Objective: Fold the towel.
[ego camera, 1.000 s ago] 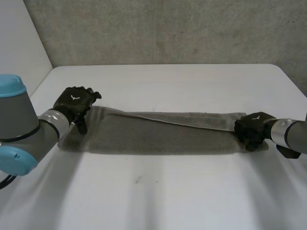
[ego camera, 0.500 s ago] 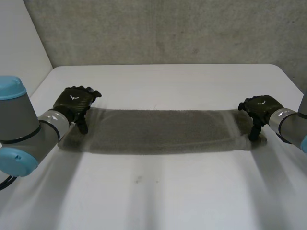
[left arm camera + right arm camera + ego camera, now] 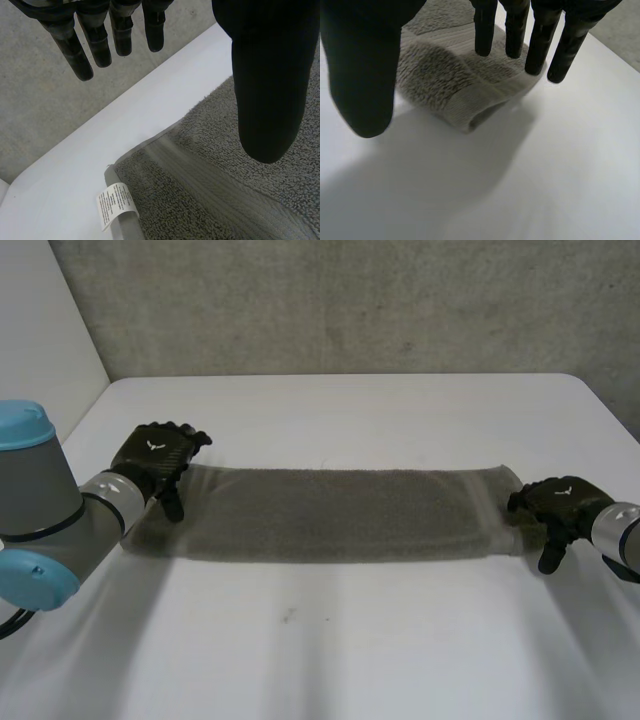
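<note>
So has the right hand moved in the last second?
Yes. The right hand has shifted outward off the towel's end, toward the table's right edge.

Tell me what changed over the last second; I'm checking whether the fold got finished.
The right hand let go of the towel at its right end and ended slightly further right, open. The slanting top layer now lies flat. The left hand stayed open at the left end.

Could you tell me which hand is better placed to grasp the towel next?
Likely the right hand: the towel's end lies between its thumb and fingers; the left hand's fingers hover past the corner.
</note>
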